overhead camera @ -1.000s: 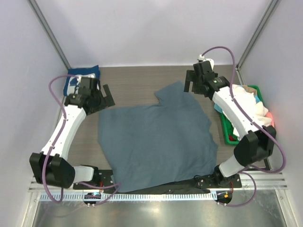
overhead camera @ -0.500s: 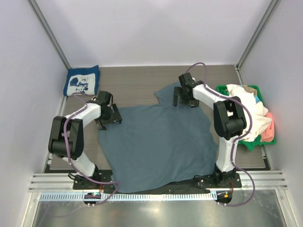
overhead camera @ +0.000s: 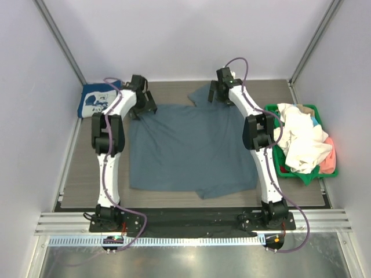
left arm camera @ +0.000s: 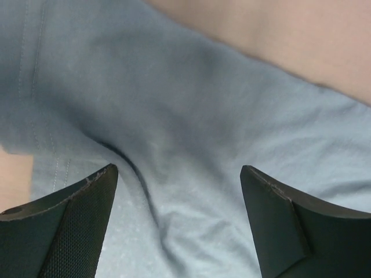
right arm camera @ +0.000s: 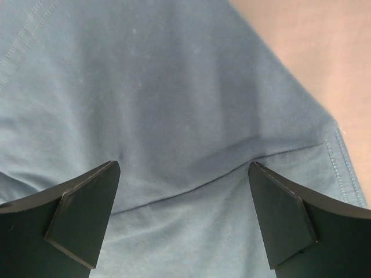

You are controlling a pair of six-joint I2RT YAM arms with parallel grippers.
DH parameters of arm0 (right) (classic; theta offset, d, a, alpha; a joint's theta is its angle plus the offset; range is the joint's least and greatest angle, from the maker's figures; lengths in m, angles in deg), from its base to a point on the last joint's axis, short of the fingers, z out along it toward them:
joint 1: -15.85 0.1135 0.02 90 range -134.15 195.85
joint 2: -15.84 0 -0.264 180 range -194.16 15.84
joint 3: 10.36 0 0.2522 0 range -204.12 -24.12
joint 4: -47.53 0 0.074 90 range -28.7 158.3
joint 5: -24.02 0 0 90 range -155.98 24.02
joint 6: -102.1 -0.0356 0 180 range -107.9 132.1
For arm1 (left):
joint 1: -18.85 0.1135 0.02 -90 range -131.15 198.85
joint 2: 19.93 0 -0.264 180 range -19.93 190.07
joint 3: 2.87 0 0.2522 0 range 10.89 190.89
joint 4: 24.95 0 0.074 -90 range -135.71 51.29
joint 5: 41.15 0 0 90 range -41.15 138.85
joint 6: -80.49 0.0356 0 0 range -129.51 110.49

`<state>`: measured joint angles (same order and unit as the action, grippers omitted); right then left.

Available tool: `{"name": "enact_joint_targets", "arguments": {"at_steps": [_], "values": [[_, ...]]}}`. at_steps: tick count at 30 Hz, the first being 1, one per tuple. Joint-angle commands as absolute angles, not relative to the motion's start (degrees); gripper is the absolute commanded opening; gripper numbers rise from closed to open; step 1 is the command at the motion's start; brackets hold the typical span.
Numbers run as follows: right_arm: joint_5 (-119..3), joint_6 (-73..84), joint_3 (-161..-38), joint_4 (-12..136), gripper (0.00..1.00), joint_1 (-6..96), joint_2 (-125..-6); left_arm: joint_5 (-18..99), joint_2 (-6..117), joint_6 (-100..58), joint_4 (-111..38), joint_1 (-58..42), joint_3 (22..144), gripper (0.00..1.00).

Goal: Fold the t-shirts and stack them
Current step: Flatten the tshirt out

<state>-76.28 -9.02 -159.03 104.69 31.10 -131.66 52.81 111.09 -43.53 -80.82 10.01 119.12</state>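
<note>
Looking down from the top camera, I have the slate-blue t-shirt [overhead camera: 191, 147] spread flat over the middle of the desk [overhead camera: 87, 174]. Its far edge lies close to the back wall, and its near hem stops short of the desk's near edge, leaving a bare strip of wood. More bare wood runs down its left side. On the right, its edge lies near the green basket [overhead camera: 282, 171], which holds a heap of pale t-shirts [overhead camera: 301, 142]. The navy t-shirt [overhead camera: 97, 102] sits folded in the far left corner, apart from the blue one.

My left tool [overhead camera: 142, 99] is at the blue shirt's far left corner, and my right tool [overhead camera: 219, 90] is at the sleeve that pokes toward the back wall. On both wrist cameras the fingers are spread wide over wrinkled cloth. The left wrist shows desk past the cloth's edge, and the right wrist shows a stitched hem with desk beyond it.
</note>
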Motion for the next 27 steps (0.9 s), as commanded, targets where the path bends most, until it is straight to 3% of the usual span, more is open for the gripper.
{"name": "enact_joint_targets", "arguments": {"at_steps": [1,5,7,15,20,27], "values": [[-72.6,-10.2,-170.6,107.3,1.0,29.0,-140.5,51.3,120.5,-41.6,-87.5,11.5,140.3,0.86],[-64.7,-11.3,-169.1,98.9,1.0,27.4,-137.8,51.1,127.6,-40.4,-100.3,11.8,161.8,0.88],[-61.2,-11.1,-166.4,94.0,1.0,27.5,-133.1,51.4,120.7,-39.8,-99.6,11.3,158.0,0.92],[-60.2,-9.4,-151.0,90.4,1.0,30.9,-113.4,57.4,82.4,-41.1,-83.5,10.3,105.5,0.98],[-65.7,-13.9,-123.3,90.2,1.0,32.6,-94.2,58.2,62.8,-42.7,-78.6,10.3,84.4,0.98],[-72.4,-23.5,-83.1,86.4,0.98,34.6,-68.6,56.7,45.7,-48.6,-75.4,10.3,58.8,0.91]]}}
